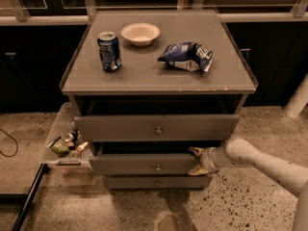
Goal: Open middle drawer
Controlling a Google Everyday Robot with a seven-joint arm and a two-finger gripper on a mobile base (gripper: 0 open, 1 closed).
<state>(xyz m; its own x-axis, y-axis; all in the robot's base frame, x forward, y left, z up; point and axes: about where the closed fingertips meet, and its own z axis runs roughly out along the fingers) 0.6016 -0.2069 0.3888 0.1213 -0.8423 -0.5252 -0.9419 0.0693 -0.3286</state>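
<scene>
The middle drawer (pixel 144 164) is the grey-brown front with a small round knob (pixel 158 167), between the taller top front (pixel 156 127) and the narrow bottom front (pixel 156 182). It stands a little out of the cabinet, with a dark gap above it. My gripper (pixel 196 161) is at the right end of this front, on the white arm (pixel 262 161) that comes in from the right. One finger lies over the front's top edge and one under its bottom edge, not yet closed on it.
On the cabinet top (pixel 144 76) stand a blue can (pixel 109 51), a white bowl (pixel 140 33) and a blue chip bag (pixel 186 56). A tray with small items (pixel 67 144) juts out at the cabinet's left. Speckled floor lies in front.
</scene>
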